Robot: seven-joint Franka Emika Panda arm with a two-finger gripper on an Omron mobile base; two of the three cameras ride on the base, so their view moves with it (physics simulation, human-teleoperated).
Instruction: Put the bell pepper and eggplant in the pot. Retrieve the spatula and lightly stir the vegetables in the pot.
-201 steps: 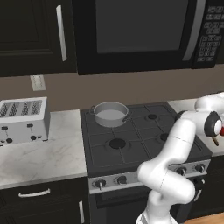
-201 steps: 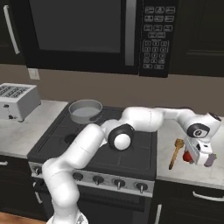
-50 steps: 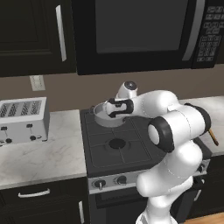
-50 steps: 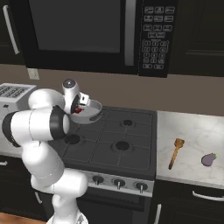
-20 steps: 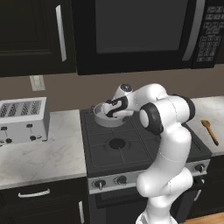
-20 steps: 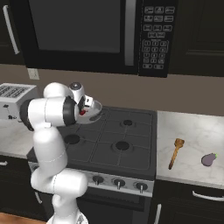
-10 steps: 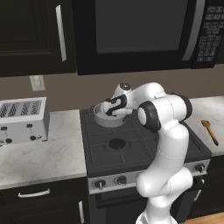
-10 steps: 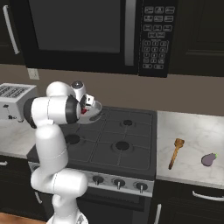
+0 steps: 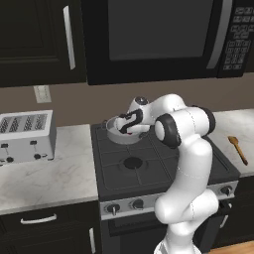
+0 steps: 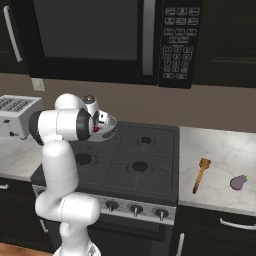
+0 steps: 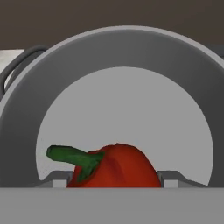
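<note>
1. Since a second ago, barely anything has moved: gripper stays over the pot.
2. Its fingers clasp the bell pepper between them, above the pot's pale interior.
3. On the right counter, spatula lies beside the eggplant.

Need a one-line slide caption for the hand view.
Red bell pepper held between the tool's fingertips, poised over the pale interior of the metal pot.

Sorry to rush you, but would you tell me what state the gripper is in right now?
Gripper: closed on the bell pepper, holding it over the pot.
</note>
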